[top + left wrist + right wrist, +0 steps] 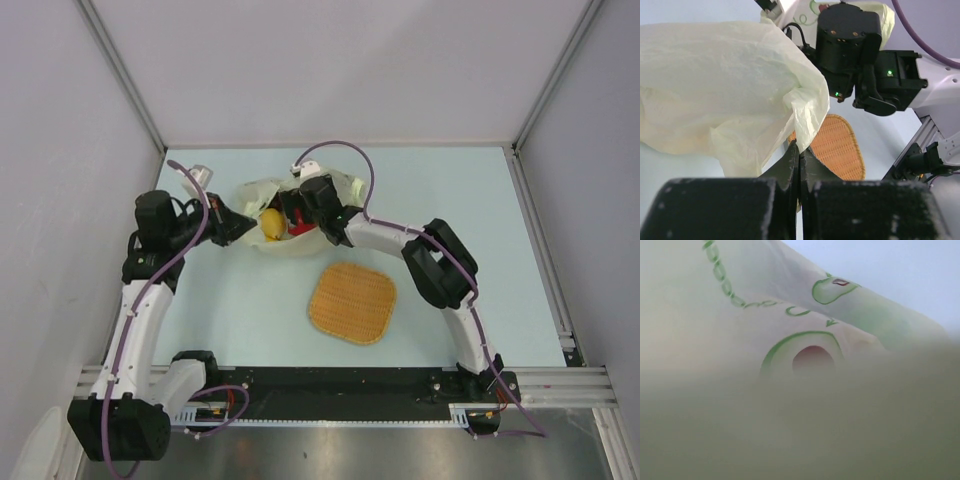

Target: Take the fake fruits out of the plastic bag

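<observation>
Nearest you, the orange woven square mat point(352, 302) lies flat on the pale blue table point(480, 220), between your two arms and apart from the bag. There is wide table to its right, up to the metal rail point(542, 250) at the edge. Your left arm stands close to the grey left wall point(60, 150).

Further back, your left gripper point(799, 159) is pinched tight on a folded edge of the thin, crinkly, pale yellow-green plastic bag point(715, 90). The bag has green drawings on it. From above you can see into it: a yellow plastic fruit point(271, 222) and a bit of red point(300, 228) just beside it.

Your right gripper point(298, 212) is down at the bag's mouth, over the red bit. Its camera sees only blurry bag, so you cannot tell how wide its fingers are or whether they hold anything.

Behind the bag, the table runs on to the far wall point(340, 60).
</observation>
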Motion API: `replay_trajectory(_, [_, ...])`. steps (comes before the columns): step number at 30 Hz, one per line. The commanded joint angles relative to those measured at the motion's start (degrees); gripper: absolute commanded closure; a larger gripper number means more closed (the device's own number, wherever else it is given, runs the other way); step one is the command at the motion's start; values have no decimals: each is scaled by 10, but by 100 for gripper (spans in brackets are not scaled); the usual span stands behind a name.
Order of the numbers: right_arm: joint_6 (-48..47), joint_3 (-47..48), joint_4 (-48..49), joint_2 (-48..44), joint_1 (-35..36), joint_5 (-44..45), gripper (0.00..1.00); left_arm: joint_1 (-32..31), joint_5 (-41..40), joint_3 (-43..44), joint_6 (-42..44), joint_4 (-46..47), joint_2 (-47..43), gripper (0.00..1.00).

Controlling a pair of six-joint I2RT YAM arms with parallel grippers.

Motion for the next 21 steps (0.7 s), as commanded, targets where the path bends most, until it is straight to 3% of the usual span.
replay_trajectory(1, [64, 59, -48, 38, -12, 24, 0, 5, 16, 20, -6, 8, 5, 100])
replay_trajectory(8, [103, 67, -87, 62, -28, -26, 0, 5, 16, 30, -6, 9, 19, 100])
replay_trajectory(11, [87, 44, -71, 54, -36, -66, 23, 5, 15, 29, -12, 16, 23, 100])
replay_trajectory(12, [80, 38, -66, 48, -37, -85, 36, 5, 14, 28, -15, 18, 24, 100])
replay_trajectory(21, [-28, -17, -26, -62, -51, -230, 90, 5, 12, 15, -24, 33, 26, 100])
